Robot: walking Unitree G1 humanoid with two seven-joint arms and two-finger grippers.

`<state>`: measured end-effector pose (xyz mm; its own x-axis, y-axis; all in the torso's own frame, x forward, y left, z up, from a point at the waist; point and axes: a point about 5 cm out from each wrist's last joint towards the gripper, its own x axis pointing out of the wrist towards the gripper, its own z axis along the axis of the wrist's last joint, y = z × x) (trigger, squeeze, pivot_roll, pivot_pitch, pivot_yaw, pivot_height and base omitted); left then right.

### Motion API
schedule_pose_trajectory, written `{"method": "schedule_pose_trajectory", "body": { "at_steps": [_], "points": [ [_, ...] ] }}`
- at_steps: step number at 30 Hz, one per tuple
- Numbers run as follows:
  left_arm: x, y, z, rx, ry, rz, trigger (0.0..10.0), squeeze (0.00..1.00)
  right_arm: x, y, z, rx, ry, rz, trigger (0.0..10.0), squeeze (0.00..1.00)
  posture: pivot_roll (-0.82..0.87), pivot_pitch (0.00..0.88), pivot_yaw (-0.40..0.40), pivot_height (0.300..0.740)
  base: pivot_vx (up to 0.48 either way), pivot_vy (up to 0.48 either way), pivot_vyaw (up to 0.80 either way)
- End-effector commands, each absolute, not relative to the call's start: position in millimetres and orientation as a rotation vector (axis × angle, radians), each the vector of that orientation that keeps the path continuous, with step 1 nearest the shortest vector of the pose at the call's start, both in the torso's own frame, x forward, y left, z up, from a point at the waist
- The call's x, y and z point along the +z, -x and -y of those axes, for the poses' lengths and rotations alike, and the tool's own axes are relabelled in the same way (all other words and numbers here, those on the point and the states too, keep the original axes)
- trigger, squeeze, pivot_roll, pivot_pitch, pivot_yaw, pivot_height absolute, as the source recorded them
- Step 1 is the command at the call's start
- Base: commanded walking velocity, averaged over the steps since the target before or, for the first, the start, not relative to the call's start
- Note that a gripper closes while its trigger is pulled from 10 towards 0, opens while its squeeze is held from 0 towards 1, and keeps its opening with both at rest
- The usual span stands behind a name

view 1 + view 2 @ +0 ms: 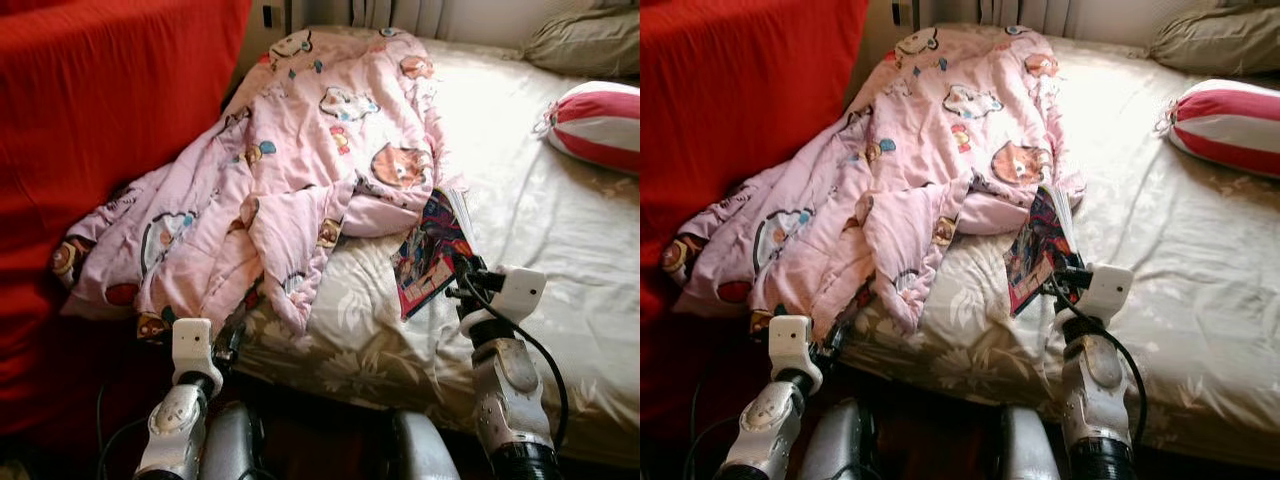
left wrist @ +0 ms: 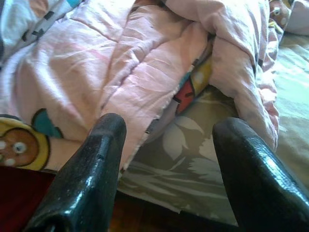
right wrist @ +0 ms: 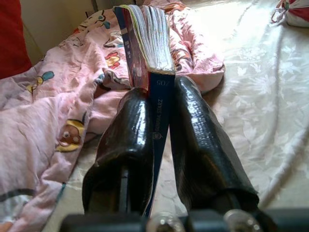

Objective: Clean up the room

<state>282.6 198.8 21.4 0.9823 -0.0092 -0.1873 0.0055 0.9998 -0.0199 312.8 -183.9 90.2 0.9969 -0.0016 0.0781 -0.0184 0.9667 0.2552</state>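
Bedroom scene, seen from the robot's head cam looking down at a bed w/ a beige floral bedsheet [image 1: 560, 250]. Tidying looks barely begun, judging by what lies about.

Right tool [image 3: 159, 121] is clamped on the spine of a thick, colourful glossy-covered magazine [image 1: 432, 250]; the wrist cam shows both black fingers [image 3: 198, 140] pressing the spine from either side, pages fanning above. The magazine stands tilted up on edge near the bed's front edge, its far end just beside the crumpled blanket. Whether its lower edge touches the sheet can't be told.

Left tool [image 2: 166, 159] is open, fingers spread w/ nothing between them, low at the bed's front-left corner, aimed at the hanging hem of a pink quilted blanket w/ cartoon prints [image 1: 290, 170].

That blanket is unfolded, bunched across the bed's left half and spilling over the side against a red fabric-covered surface [image 1: 100, 120]. A red-and-white striped bolster cushion [image 1: 600, 125] lies at the far right, near an olive-beige pillow [image 1: 585, 40] at the head of the bed.

Done so far, prob.: only the magazine is secured. Left: put it away somewhere, then straighten or fold the blanket, maybe square up the cushions.
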Motion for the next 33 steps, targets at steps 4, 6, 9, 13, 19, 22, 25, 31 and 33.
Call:
{"method": "schedule_pose_trajectory", "body": {
  "at_steps": [4, 6, 9, 13, 19, 22, 25, 31, 33],
  "points": [
    [15.2, -277.0, -205.6, 0.016, 0.013, -0.209, 10.0, 0.0, 97.8, -315.4, 186.0, 0.014, -0.246, 0.107, 10.0, 0.0, -0.02, 0.072, -0.038, 0.707, 0.0, 0.0, 0.0],
    [8.7, -272.8, -209.2, 0.036, 0.017, -0.239, 10.0, 0.0, 97.6, -316.7, 187.9, 0.013, -0.245, 0.108, 10.0, 0.0, -0.02, 0.082, -0.04, 0.722, 0.0, 0.0, 0.0],
    [5.7, -271.6, -210.3, 0.049, 0.007, -0.256, 10.0, 0.0, 97.9, -318.7, 188.8, 0.01, -0.238, 0.104, 10.0, 0.0, -0.04, 0.084, -0.045, 0.737, 0.0, 0.0, 0.0],
    [6.5, -274.0, -210.2, 0.064, 0.029, -0.252, 10.0, 0.0, 107.8, -322.2, 187.8, 0.021, -0.244, 0.137, 10.0, 0.0, -0.05, 0.08, -0.051, 0.74, 0.0, 0.0, 0.0],
    [-1.7, -270.9, -211.5, 0.079, 0.043, -0.312, 10.0, 0.0, 109.3, -324.7, 183.9, 0.044, -0.237, 0.141, 10.0, 0.0, -0.04, 0.069, -0.047, 0.74, 0.0, 0.0, 0.0],
    [-9.1, -264.5, -215.2, 0.092, 0.047, -0.357, 10.0, 0.0, 107.4, -324.2, 181.2, 0.057, -0.227, 0.128, 10.0, 0.0, -0.04, 0.066, -0.047, 0.74, 0.0, 0.0, 0.0],
    [-21.1, -253.8, -218.0, 0.104, 0.057, -0.439, 10.0, 0.0, 102.5, -321.9, 179.5, 0.073, -0.216, 0.111, 10.0, 0.0, -0.03, 0.073, -0.047, 0.74, 0.0, 0.0, 0.0],
    [-33.4, -240.1, -214.5, 0.106, 0.098, -0.491, 10.0, 0.0, 96.7, -320.1, 181.1, 0.055, -0.214, 0.086, 10.0, 0.0, -0.03, 0.088, -0.054, 0.74, 0.0, 0.0, 0.0],
    [-35.6, -237.0, -215.1, 0.131, 0.135, -0.494, 10.0, 0.0, 94.0, -318.7, 182.3, 0.041, -0.216, 0.073, 10.0, 0.0, -0.03, 0.087, -0.054, 0.74, 0.0, 0.0, 0.0]
  ]
}}
